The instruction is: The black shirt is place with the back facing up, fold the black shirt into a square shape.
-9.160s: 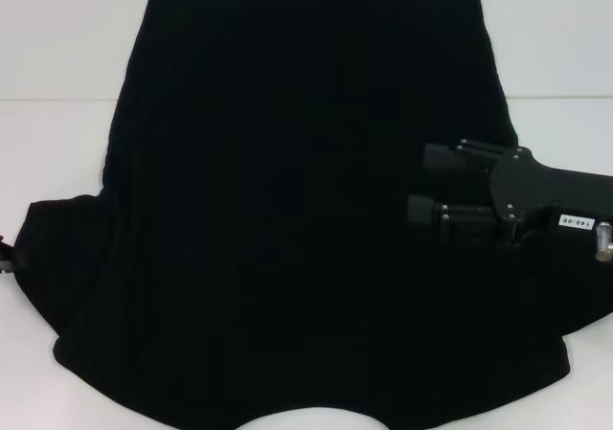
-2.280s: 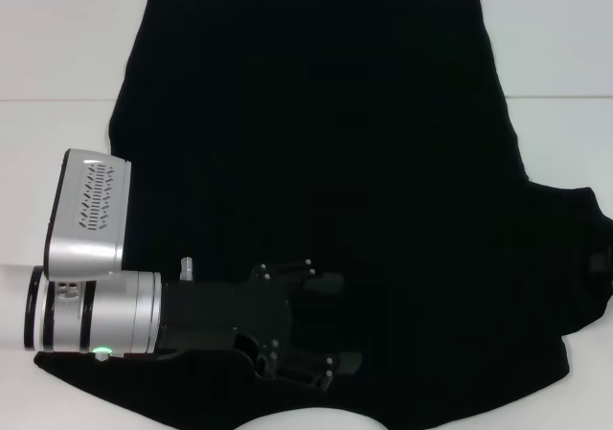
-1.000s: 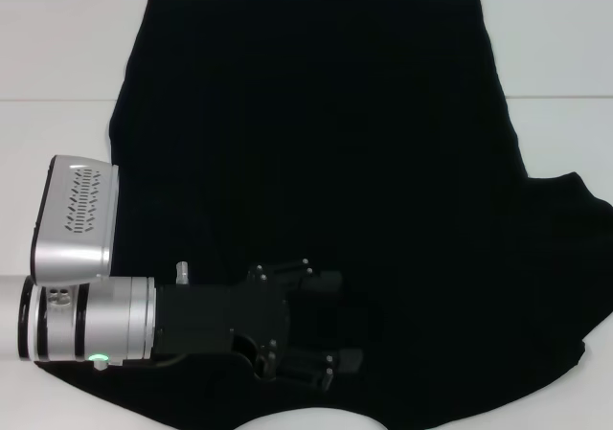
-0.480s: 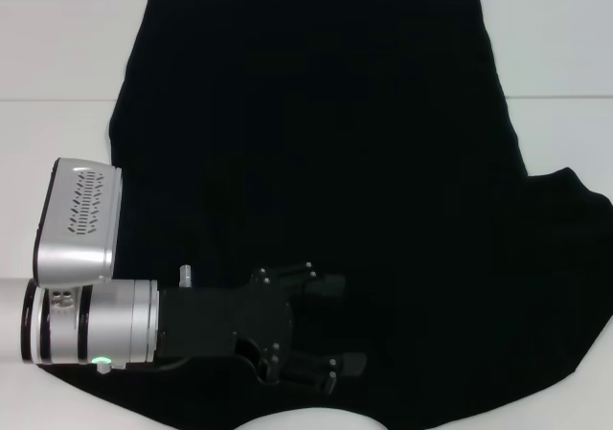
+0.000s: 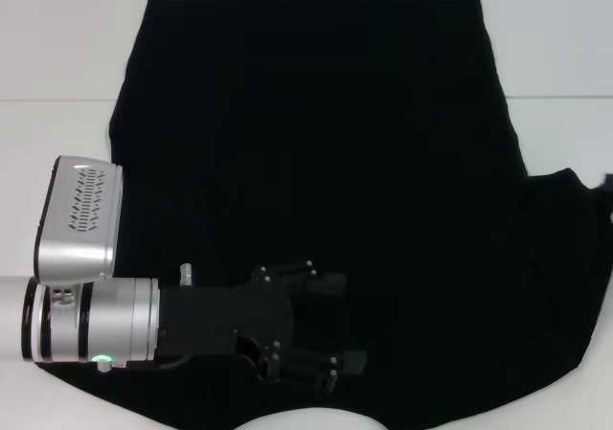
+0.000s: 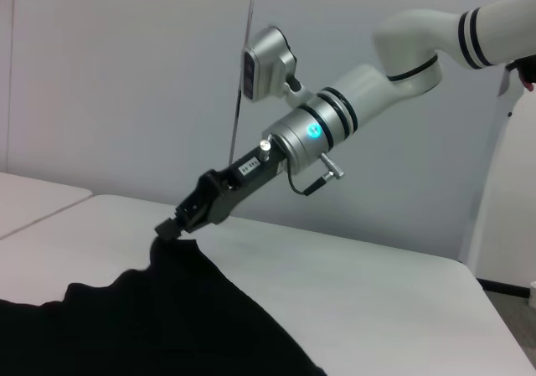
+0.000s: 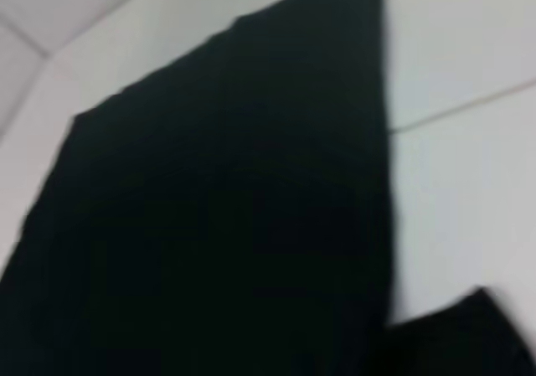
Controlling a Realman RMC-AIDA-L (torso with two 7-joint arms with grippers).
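The black shirt (image 5: 326,133) lies spread flat on the white table (image 5: 57,56) and fills most of the head view. My left gripper (image 5: 342,322) lies low over the shirt's near left part, open, with one finger (image 5: 330,282) and the other apart and nothing between them. My right gripper (image 6: 172,228) shows in the left wrist view, shut on the tip of the shirt's right sleeve (image 5: 570,195) and lifting it slightly off the table. In the head view it is almost wholly past the right edge. The right wrist view shows only the shirt (image 7: 218,225) and table.
The silver left forearm (image 5: 81,286) lies over the table's near left side. A seam (image 5: 556,97) crosses the white table. Bare table shows left, right and behind the shirt. A wall (image 6: 126,74) stands beyond the table in the left wrist view.
The right sleeve has been lifted a little at its tip, by the frame's edge. My left gripper has opened and moved up and in over the near left part.
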